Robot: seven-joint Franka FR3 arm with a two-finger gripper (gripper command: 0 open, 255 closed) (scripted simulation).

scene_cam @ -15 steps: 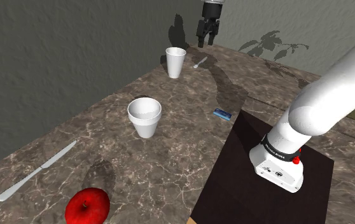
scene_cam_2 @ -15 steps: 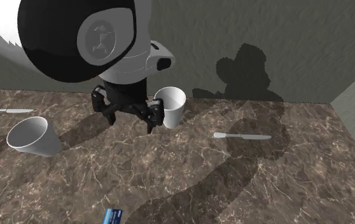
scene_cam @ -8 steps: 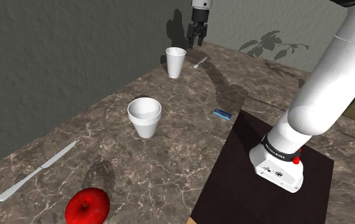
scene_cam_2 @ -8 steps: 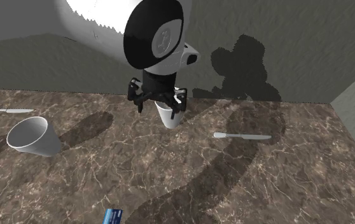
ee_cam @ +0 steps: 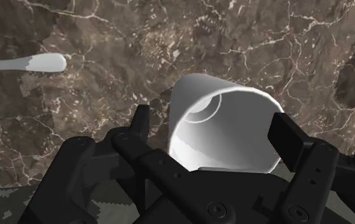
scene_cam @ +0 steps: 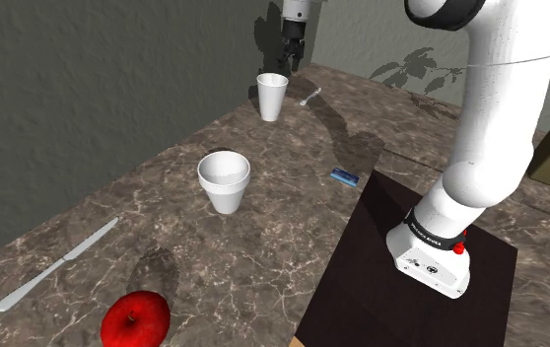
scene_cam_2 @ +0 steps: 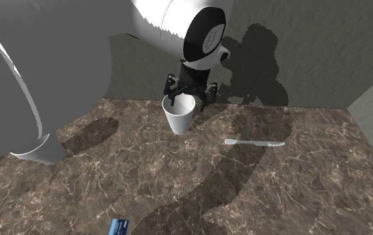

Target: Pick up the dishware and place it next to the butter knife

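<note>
Two white cups stood on the brown veined counter (scene_cam: 283,227): a nearer cup (scene_cam: 225,180) and the far cup (scene_cam: 272,97), close to the wall, under my gripper (scene_cam: 292,61). I judged the step to be the approach before the grasp; the fingers stood apart and held nothing. The wrist view showed what the shoulder view could not: the cup's mouth lay between the two fingers, with a small knife (ee_cam: 23,63) nearby. Next I would need to lower a little and close gently on the cup's wall. I could not tell which knife was the butter knife; a longer knife (scene_cam: 56,264) lay well apart.
</note>
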